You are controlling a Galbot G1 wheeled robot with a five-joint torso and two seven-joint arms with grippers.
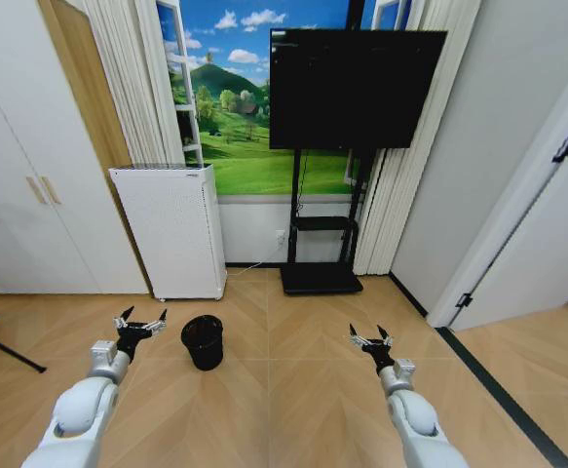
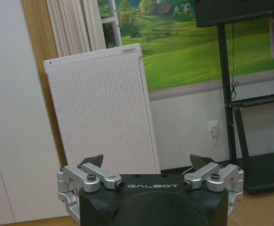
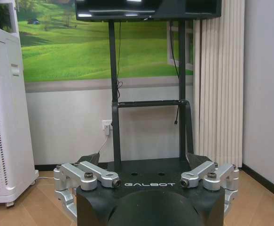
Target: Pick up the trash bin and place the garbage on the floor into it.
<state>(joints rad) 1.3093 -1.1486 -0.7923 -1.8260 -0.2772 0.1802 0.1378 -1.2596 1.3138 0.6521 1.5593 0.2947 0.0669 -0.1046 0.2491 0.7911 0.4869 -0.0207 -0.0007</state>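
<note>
Left claw (image 1: 141, 323) spread wide, empty; right claw (image 1: 371, 339) same. From head cam I see the trash bin (image 1: 203, 341) on the floor (image 1: 293, 390) just right of left claw, white appliance (image 1: 170, 230) behind. L wrist: appliance fills fwd path. R wrist: TV stand (image 3: 146, 103) ahead.
</note>
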